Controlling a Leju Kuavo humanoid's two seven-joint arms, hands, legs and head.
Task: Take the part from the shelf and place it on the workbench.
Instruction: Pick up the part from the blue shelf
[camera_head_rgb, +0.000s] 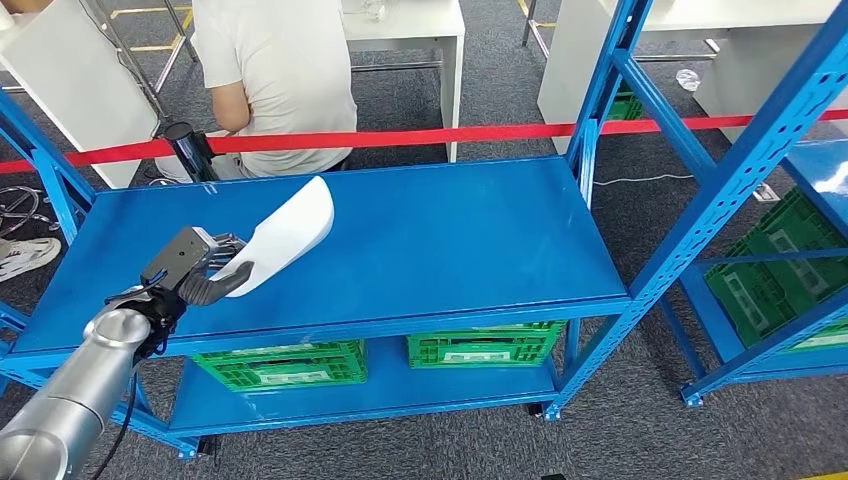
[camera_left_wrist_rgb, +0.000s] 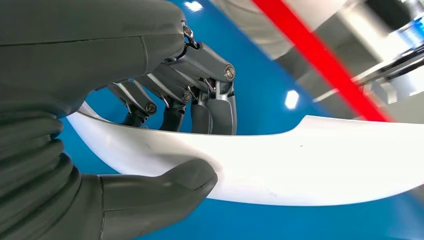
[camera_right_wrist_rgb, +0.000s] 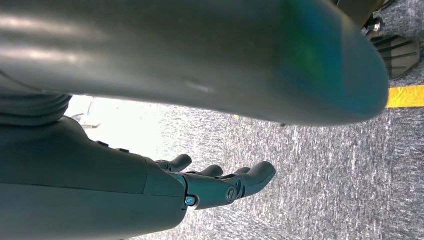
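Right now, here is how your hold and your room look.

Left hand: your left hand is clamped on the near end of the white curved part, thumb under one face and fingers on the other.

Part position: it sticks up and away from the hand, above the left end of the blue worktop, not yet resting on it.

Slip risk: you grip only one end of a smooth, glossy shell, so I judge the long free end could lever it round in the hold or slide it out if you swing or stop sharply.

Release risk: the shell is curved; let go while it is tilted and it may rock or skid.

Edges: the near lip of the worktop is close to your hand, so a short placement could tip the part off.

Obstacles: a person in a white shirt sits behind the red barrier tape on the far side; blue shelf uprights stand at right.

Open room: the middle and right of the worktop are bare.

Right hand: your right hand hangs over the grey floor, fingers loosely apart, holding nothing.
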